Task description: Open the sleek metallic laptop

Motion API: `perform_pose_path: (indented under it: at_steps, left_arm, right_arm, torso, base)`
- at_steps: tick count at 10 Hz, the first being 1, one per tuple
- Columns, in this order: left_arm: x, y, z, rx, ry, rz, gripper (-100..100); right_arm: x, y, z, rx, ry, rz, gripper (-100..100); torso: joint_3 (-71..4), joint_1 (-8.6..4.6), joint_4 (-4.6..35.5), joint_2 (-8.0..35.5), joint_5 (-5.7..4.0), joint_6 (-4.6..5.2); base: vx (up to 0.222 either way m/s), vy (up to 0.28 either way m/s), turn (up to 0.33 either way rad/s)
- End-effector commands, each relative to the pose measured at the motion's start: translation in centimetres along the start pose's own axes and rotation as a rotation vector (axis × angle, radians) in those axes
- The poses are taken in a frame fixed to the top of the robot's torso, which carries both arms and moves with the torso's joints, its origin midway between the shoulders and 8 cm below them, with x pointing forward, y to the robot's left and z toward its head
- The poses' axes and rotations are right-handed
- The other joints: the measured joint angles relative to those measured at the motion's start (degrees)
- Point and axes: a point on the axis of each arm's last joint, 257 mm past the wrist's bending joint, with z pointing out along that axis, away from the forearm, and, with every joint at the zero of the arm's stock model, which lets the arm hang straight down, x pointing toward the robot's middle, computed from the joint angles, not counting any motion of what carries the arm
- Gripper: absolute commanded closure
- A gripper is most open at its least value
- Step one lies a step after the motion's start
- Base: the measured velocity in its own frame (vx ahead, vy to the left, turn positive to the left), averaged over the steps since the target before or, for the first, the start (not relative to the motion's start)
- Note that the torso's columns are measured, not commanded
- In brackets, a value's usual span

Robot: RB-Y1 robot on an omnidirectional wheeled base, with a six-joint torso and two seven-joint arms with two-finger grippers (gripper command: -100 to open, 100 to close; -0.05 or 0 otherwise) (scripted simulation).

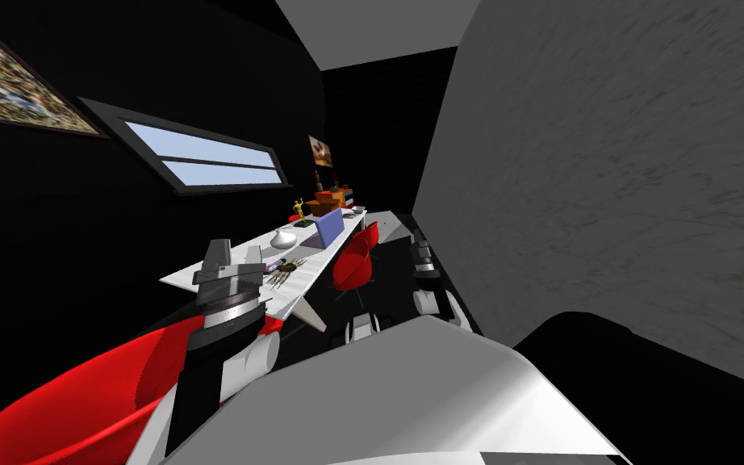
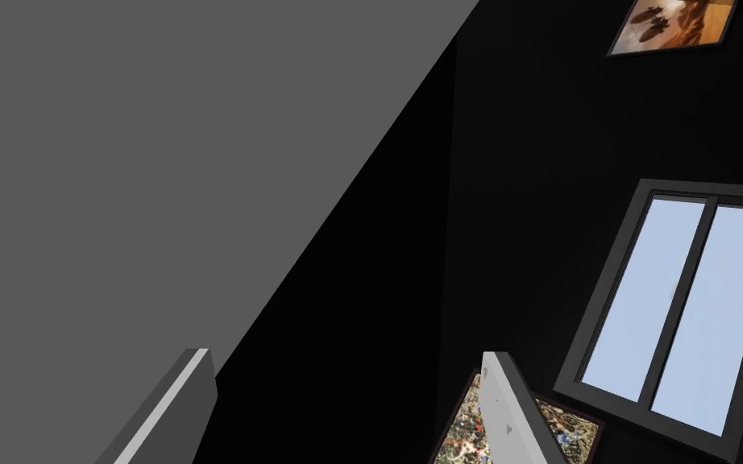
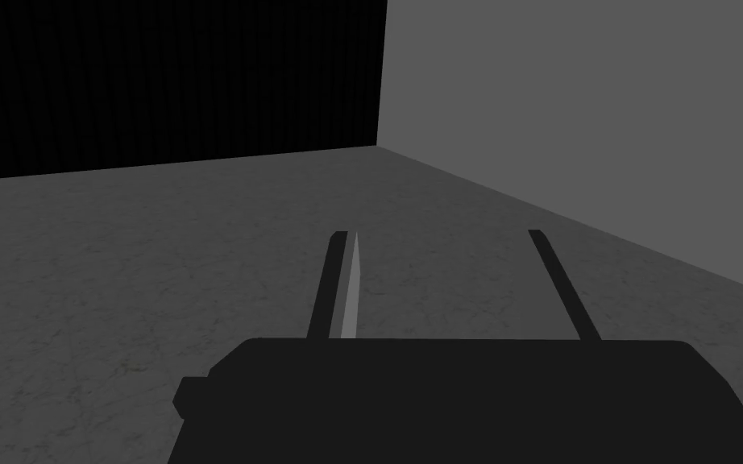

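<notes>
Standing apart, left fingers (image 2: 503,403) and right fingers (image 3: 346,282) hold nothing, well away from the laptop (image 1: 328,228).

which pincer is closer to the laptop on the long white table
Left, going by the head view. The left pincer is raised at the table's near end, the laptop far along it; the right pincer hangs low over the floor, off the table's side.

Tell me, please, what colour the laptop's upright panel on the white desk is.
Upright laptop panel: periwinkle blue, clearest in head view.
</notes>
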Motion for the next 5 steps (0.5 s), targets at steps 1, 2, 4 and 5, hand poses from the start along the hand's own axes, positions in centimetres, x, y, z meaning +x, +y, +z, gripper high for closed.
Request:
perform_pose_path:
  at_steps: [1,2,4,5]
  left_arm:
    - [0.5,0.7,0.0,-0.016,0.056,0.034,-100]
    - [0.6,1.3,-0.1,-0.027,0.078,0.051,-100]
    - [0.6,2.6,-0.2,-0.059,0.112,0.089,-100]
    - [0.4,3.4,-0.3,-0.078,0.124,0.109,-100]
  right_arm:
    - [0.0,0.0,0.0,0.001,0.0,0.0,0]
    - [0.0,0.0,0.0,0.001,0.0,0.0,0]
    - [0.0,0.0,0.0,0.001,0.0,0.0,0]
    - [0.0,0.0,0.0,0.001,0.0,0.0,0]
  torso:
    - [-3.95,0.02,1.89,1.93,0.01,0.01]
    - [-5.06,0.05,2.45,2.47,0.02,0.01]
    - [-5.38,0.04,2.66,2.64,0.01,0.0]
    - [-5.38,0.03,2.68,2.66,0.01,0.0]
  base:
    - [0.003,0.011,-0.105]
    - [0.001,0.017,-0.11]
    - [0.005,0.027,-0.143]
    - [0.006,0.035,-0.186]
